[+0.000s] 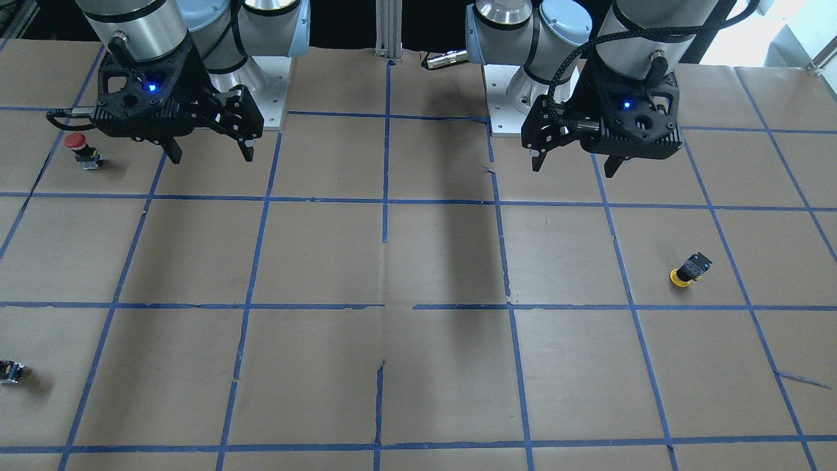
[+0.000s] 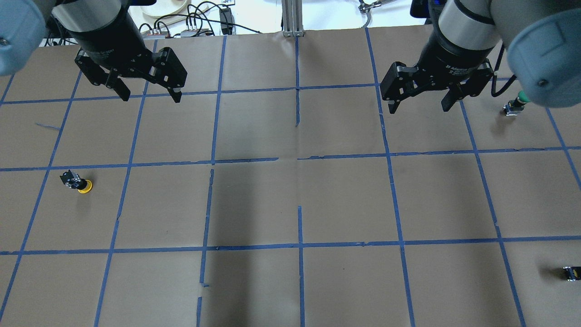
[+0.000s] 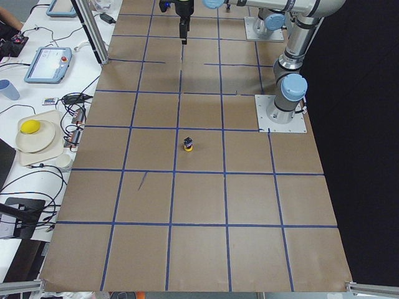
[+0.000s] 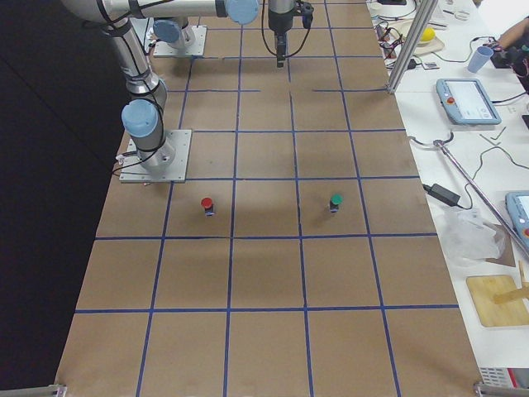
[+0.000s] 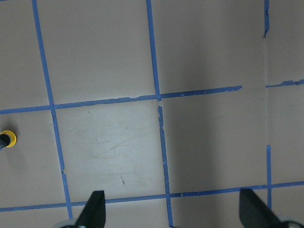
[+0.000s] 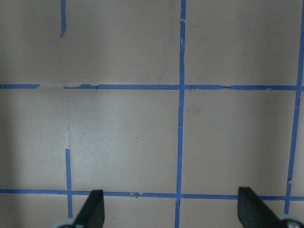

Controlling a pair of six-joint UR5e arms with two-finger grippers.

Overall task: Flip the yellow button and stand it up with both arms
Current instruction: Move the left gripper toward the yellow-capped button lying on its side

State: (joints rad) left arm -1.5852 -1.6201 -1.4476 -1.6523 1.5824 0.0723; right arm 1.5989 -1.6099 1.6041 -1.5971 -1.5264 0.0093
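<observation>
The yellow button (image 1: 690, 269) rests tilted on the brown paper, its yellow cap down and its black body up. It also shows in the overhead view (image 2: 77, 181), the exterior left view (image 3: 188, 144) and at the left edge of the left wrist view (image 5: 7, 139). My left gripper (image 2: 150, 96) hangs open and empty above the table near the robot's base, well away from the button; it also shows in the front view (image 1: 574, 167). My right gripper (image 2: 420, 108) is open and empty on the other side (image 1: 211, 156).
A red-capped button (image 1: 82, 149) stands near the right gripper. A green-capped button (image 2: 515, 105) stands at the right side. Blue tape lines grid the brown paper.
</observation>
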